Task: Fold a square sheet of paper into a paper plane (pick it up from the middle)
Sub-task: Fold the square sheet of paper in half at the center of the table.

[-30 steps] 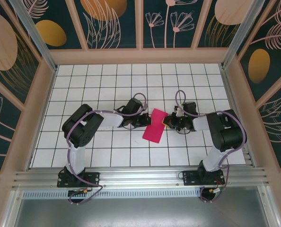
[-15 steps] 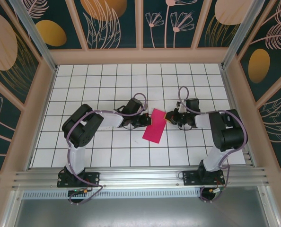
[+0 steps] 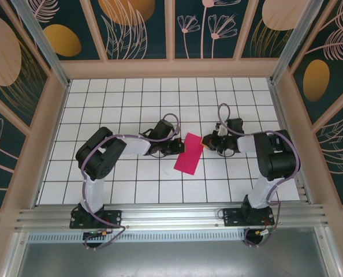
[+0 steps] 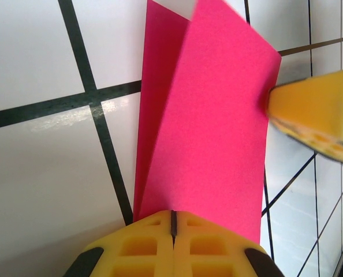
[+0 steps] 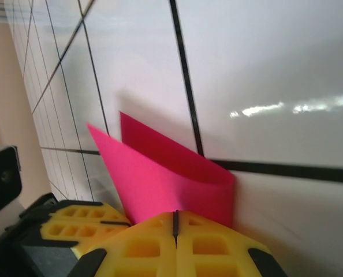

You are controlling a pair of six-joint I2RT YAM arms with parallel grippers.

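The square sheet of paper is magenta-pink and folded in half into a narrow rectangle, lying on the white tiled floor between the arms. My left gripper is shut, its tips against the paper's left long edge. In the left wrist view the paper reaches the shut left gripper, with the top layer lifted off the lower one. My right gripper is shut at the paper's far right corner. The right wrist view has the paper standing open like a V behind the shut right gripper. No paper shows between either pair of jaws.
Wooden walls with painted panels enclose the tiled floor on three sides. A metal rail carries both arm bases at the near edge. Open tiles lie behind and in front of the paper.
My right gripper has shifted a little toward the far side along the paper's right edge. The paper's upper layer has settled flatter. The left gripper has stayed put.
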